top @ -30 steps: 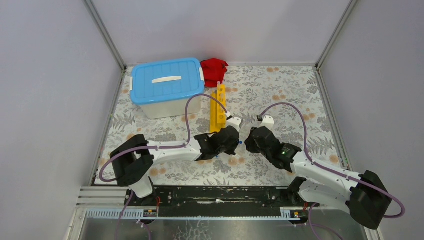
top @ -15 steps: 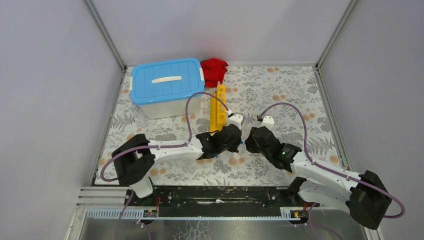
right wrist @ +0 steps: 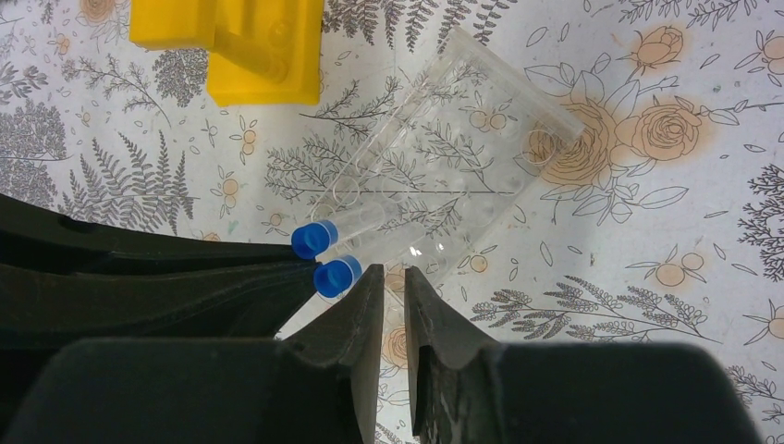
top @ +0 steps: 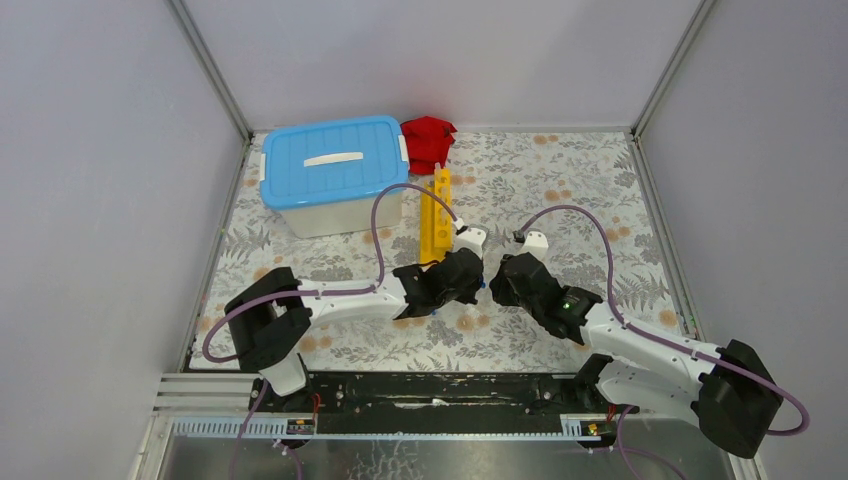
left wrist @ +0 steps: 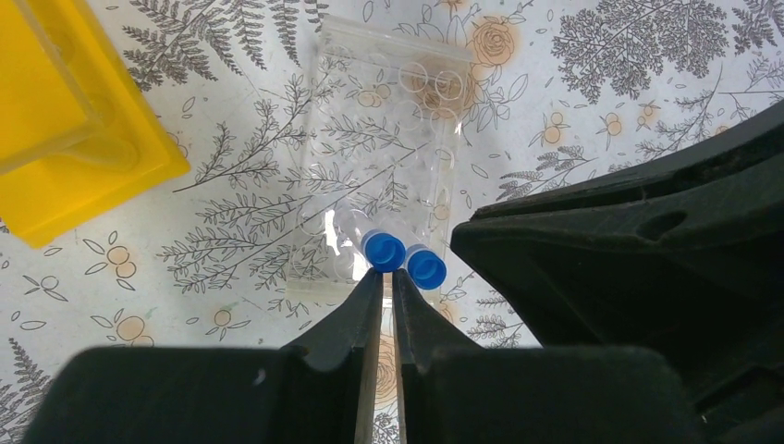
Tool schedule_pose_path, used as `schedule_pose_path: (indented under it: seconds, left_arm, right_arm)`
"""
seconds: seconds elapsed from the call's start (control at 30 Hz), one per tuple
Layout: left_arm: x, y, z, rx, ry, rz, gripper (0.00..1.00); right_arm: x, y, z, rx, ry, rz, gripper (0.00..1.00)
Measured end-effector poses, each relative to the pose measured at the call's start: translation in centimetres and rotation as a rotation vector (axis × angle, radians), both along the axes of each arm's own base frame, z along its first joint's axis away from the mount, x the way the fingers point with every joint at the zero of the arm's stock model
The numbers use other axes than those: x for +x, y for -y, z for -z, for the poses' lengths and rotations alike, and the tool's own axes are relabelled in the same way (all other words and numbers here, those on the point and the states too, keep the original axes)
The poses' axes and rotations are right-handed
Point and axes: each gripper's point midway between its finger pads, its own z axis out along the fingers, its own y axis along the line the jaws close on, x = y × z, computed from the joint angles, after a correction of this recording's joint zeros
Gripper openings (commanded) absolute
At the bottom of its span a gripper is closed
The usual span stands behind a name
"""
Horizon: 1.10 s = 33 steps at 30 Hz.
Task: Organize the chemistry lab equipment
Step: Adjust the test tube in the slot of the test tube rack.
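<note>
Left claw is pinched together, empty, right by two blue-capped tubes in the clear tube holder mid-table, just right of the yellow rack's near end. Right claw sits at the holder's edge, not gripping anything.

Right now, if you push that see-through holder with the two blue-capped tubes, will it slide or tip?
It would probably slide rather than tip: the clear tube holder looks low, thin and light. Its straight edges suggest stiff plastic. The blue-capped tubes sit at one end, so they might wobble.
</note>
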Motion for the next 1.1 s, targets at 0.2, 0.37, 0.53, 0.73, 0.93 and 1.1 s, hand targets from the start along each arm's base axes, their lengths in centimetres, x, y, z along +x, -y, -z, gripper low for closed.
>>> schedule_pose_path:
  seconds: [0.2, 0.37, 0.53, 0.73, 0.93, 1.1]
  left_arm:
    - [0.5, -0.3, 0.0, 0.004, 0.01, -0.023, 0.15]
    - [0.8, -0.5, -0.1, 0.005, 0.014, -0.038, 0.15]
    - [1.0, -0.6, -0.1, 0.006, 0.016, -0.043, 0.15]
    - [1.2, -0.7, 0.1, 0.009, 0.014, -0.047, 0.15]
    - [1.3, -0.7, 0.5, 0.016, 0.01, -0.049, 0.15]
    - [1.5, -0.8, 0.5, 0.016, 0.01, -0.053, 0.15]
  right_arm:
    - [0.0, 0.0, 0.0, -0.001, -0.001, 0.0, 0.21]
    - [0.1, 0.0, 0.0, 0.0, 0.001, 0.0, 0.21]
    - [0.2, -0.2, -0.1, 0.006, 0.005, 0.0, 0.21]
    - [0.2, -0.2, -0.1, 0.006, 0.006, 0.0, 0.21]
    - [0.2, -0.2, -0.1, 0.007, 0.006, 0.0, 0.21]
    - [0.2, -0.2, -0.1, 0.006, 0.006, 0.001, 0.21]
